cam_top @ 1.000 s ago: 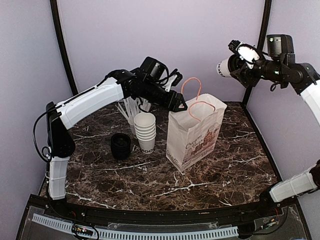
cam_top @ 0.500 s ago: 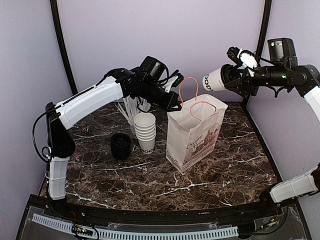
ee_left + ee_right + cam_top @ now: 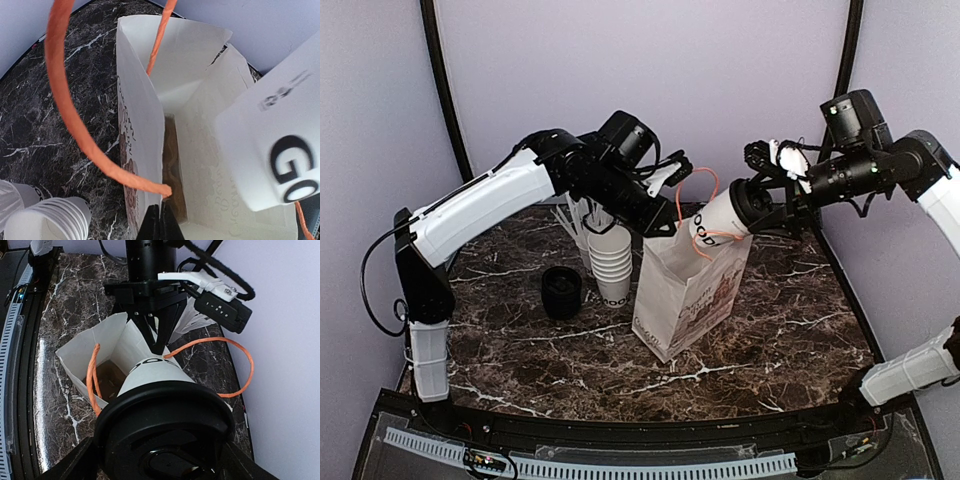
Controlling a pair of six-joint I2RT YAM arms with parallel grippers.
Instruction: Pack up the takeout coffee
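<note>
**Coffee (image 3: 715, 220) poised over bag (image 3: 680, 290) mouth: insertion step**

Worktop (image 3: 790, 330): dark marble, bore the bag.
Bag: white paper, standing. The left fingers (image 3: 150, 227) were pinched shut on its rim.
Coffee: tilted, base-first above the opening, not yet inside. The right fingers (image 3: 75, 462) clasped its lid end.
Next, likely: lower it between the orange handles (image 3: 65, 115), then release.

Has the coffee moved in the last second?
Yes. The coffee has swung left and down, from beside the black corner pole to the mouth of the bag.
</note>
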